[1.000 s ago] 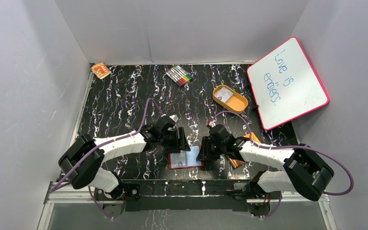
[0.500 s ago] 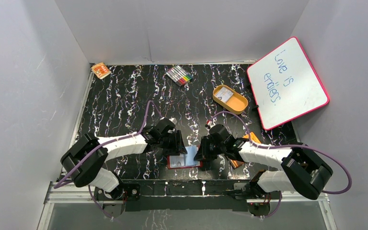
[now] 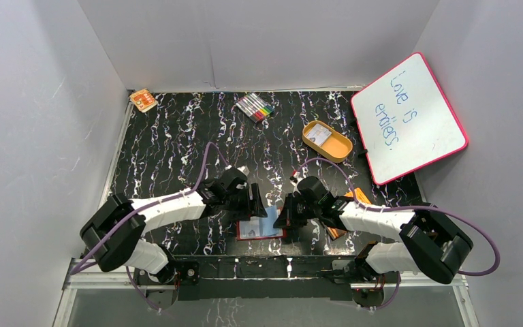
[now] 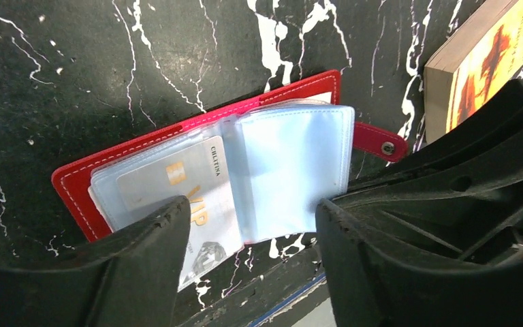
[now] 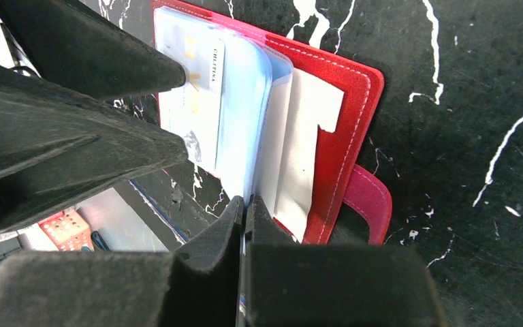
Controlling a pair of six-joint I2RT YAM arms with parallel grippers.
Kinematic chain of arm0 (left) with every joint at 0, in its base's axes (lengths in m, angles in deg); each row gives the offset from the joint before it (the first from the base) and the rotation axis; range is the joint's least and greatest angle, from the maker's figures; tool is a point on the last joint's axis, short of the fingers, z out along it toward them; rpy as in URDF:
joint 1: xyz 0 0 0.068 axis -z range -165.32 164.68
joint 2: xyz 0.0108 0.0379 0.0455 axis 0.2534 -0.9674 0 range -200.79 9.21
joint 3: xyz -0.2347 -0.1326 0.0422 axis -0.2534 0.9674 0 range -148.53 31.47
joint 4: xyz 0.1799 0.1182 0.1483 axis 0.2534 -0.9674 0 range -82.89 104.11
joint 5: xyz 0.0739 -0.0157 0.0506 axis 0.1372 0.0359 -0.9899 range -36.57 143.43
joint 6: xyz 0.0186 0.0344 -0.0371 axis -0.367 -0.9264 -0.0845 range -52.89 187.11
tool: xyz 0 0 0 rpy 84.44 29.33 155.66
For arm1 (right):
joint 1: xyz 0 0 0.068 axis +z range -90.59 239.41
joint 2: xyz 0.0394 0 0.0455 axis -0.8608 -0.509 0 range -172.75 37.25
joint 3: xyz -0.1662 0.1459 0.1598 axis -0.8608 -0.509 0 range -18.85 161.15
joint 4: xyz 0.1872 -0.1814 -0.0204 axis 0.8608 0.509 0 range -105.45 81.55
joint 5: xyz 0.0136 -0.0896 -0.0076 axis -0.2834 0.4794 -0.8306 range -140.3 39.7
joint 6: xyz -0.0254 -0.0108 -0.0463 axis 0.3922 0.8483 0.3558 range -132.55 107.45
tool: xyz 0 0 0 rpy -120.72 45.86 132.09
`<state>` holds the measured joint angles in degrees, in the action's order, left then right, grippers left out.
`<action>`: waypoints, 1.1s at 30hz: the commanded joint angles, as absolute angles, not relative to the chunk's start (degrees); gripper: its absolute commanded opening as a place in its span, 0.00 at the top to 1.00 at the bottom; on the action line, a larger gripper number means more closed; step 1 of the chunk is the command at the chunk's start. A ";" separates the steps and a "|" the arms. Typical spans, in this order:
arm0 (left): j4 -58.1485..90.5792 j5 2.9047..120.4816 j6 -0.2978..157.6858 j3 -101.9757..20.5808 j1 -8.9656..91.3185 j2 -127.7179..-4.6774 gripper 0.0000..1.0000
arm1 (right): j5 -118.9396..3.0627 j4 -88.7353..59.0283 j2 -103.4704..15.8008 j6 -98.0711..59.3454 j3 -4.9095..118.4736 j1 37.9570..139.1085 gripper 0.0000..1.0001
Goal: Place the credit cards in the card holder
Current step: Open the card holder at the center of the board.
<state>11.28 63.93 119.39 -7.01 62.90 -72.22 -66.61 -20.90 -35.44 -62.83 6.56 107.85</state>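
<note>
Credit card (image 4: 177, 197), thin, stiff and slick, lies partway in a clear sleeve of the open card holder (image 4: 75, 180), one corner poking out. I judge that free end the place to nip it. The sleeves look floppy. My left end effector (image 4: 250, 216) stands apart astride it. My right end effector (image 5: 243, 204) is pressed together at a sleeve edge, near the bench's (image 3: 177, 143) front.

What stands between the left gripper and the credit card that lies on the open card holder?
Nothing visible does. The open left gripper is right over the credit card. The right gripper pinches the plastic sleeves over the other half of the card holder, clear of the card.
</note>
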 commanded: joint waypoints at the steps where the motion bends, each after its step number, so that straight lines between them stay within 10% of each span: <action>1: 7.19 62.27 118.25 -10.90 63.22 -69.18 0.32 | -68.56 -23.42 -34.74 -60.68 8.07 107.91 0.95; 19: 5.49 63.74 115.61 -16.21 63.21 -76.14 0.25 | -71.22 -26.54 -36.21 -57.98 10.77 109.59 0.85; 33: 5.45 63.04 114.61 -15.21 63.19 -76.57 0.41 | -71.26 -27.17 -36.58 -58.34 10.16 109.60 0.70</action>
